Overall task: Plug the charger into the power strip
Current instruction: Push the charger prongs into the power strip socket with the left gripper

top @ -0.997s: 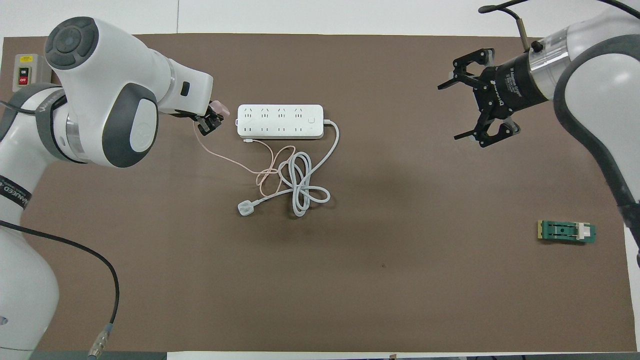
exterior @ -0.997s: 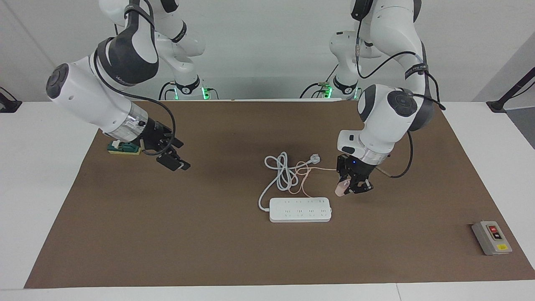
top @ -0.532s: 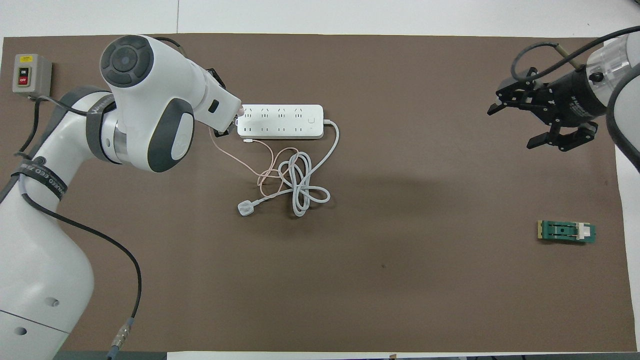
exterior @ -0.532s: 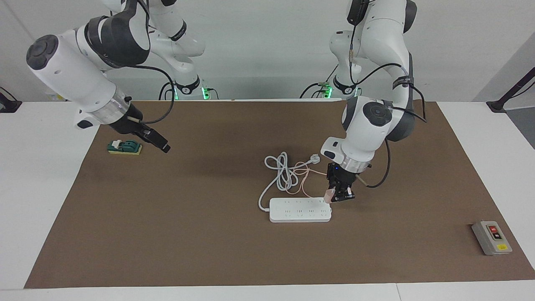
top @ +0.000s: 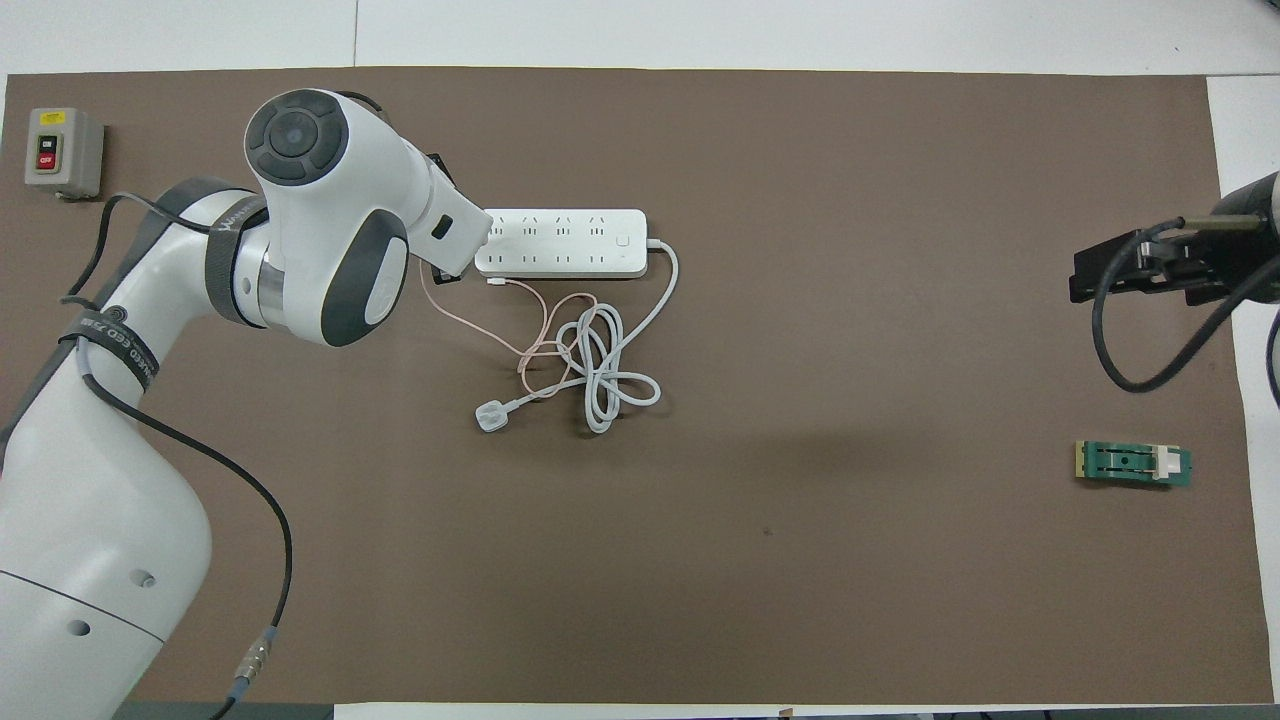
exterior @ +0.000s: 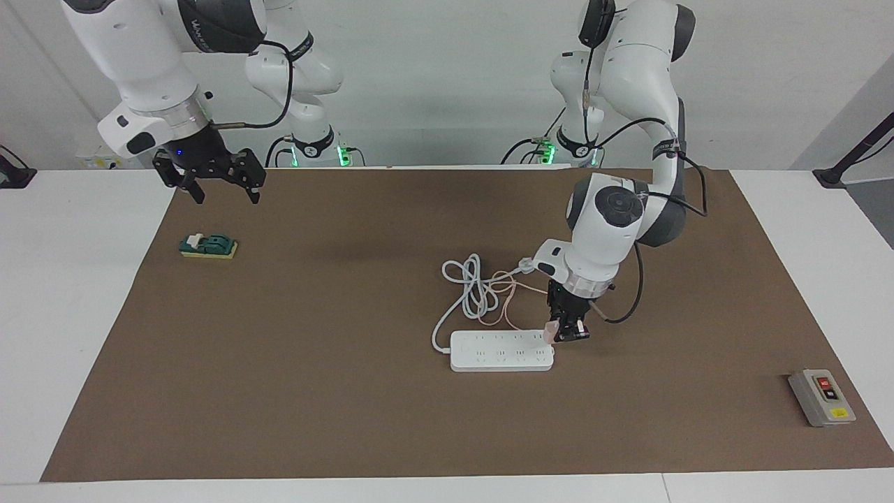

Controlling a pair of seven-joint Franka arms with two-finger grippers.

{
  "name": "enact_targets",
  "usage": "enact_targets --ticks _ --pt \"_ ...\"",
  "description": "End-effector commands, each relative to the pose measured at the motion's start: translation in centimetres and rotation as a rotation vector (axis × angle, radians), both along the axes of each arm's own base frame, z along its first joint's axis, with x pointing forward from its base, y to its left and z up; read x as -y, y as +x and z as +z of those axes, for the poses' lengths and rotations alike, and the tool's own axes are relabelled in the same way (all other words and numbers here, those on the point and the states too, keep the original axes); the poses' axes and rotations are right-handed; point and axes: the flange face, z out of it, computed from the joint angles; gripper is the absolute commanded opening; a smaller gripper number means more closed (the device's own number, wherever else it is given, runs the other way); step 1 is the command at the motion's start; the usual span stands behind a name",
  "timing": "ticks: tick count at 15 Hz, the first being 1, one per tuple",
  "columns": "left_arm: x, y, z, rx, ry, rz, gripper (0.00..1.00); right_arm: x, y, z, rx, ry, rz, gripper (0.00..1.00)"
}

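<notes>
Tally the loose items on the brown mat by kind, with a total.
Power strip: 1
Charger (in left gripper): 1
Grey button box: 1
Green block: 1
Total: 4

Readable stuff: grey button box [top: 63, 152] has "ON" on yellow label, "OFF" on red button, seen from overhead. Left arm's black wrist band [top: 112, 340] carries white lettering, too blurry to make out.
</notes>
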Motion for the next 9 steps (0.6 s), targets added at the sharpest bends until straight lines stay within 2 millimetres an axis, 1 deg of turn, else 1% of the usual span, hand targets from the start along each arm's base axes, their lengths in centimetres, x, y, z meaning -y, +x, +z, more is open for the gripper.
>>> enact_targets --ticks 1,3,5,8,9 --pt "0.2 -0.3 -0.6 0.037 0.011 -0.026 0.01 0.8 -2.3 -0.3 -0.002 -0.037 0.063 1.0" --pt "0.3 0.0 -0.6 0.057 0.003 -0.028 0.01 1.3 -2.5 -0.4 0.0 -0.039 0.065 1.0" --pt "0.4 -0.1 -0.7 0.063 0.001 -0.03 0.01 1.5 -2.1 -0.4 0.024 -0.029 0.048 1.0" --pt "0.4 -0.2 -0.9 0.059 0.004 -0.035 0.01 1.9 -1.3 -1.4 0.016 0.014 0.0 1.0" --pt "0.8 -0.4 -0.9 0.057 0.006 -0.043 0.02 2.1 -1.1 -1.6 0.017 0.031 -0.008 1.0"
